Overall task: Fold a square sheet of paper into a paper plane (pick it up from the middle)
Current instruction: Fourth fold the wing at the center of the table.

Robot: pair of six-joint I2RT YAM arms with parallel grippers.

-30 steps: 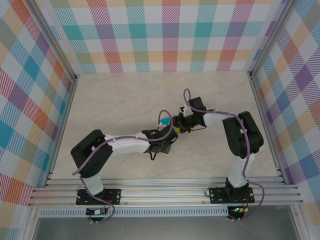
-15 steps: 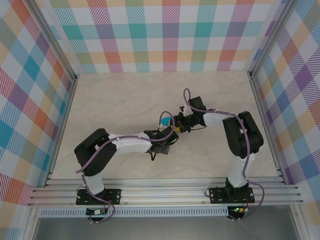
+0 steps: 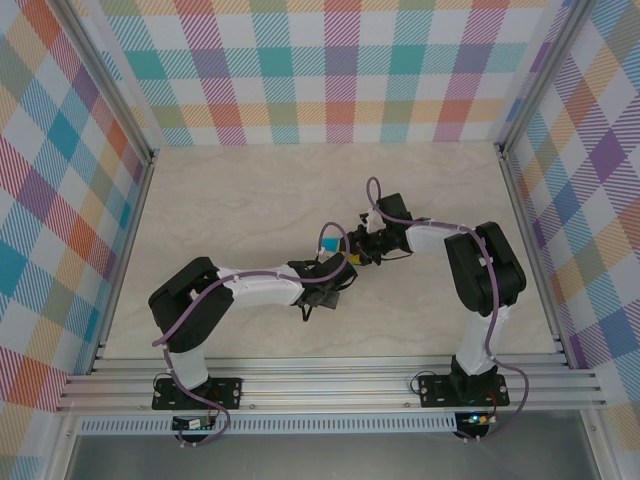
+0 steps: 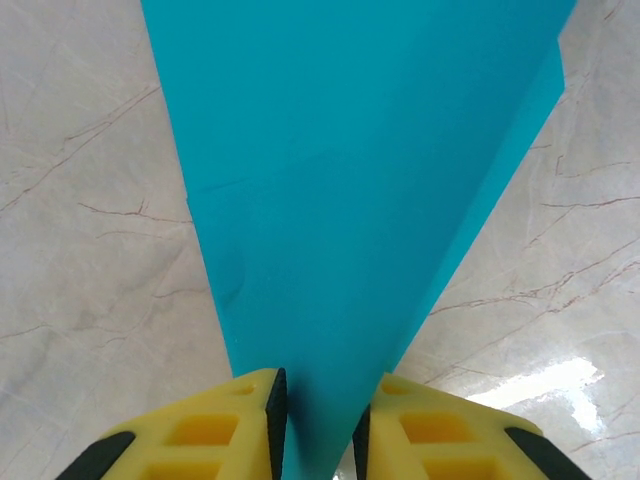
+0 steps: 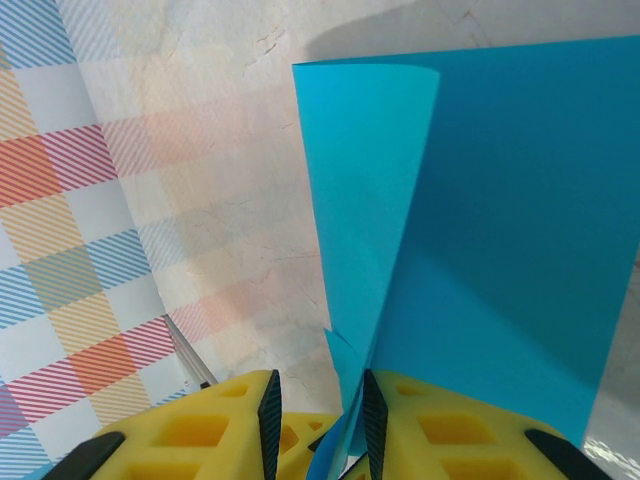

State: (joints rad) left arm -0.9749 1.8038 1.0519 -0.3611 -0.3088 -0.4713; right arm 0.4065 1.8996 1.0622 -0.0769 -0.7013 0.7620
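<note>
Left wrist: teal paper (image 4: 350,200) between jaws

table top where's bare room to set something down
Free: the far strip of the table along the plaid back wall, and the near-middle patch by the front rail. Crowded: the centre, where the left gripper and right gripper meet on the paper.

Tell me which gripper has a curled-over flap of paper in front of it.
The right gripper: the square sheet of paper curls over into a flap before its fingers. Before the left gripper, it is flat and tapers.
</note>
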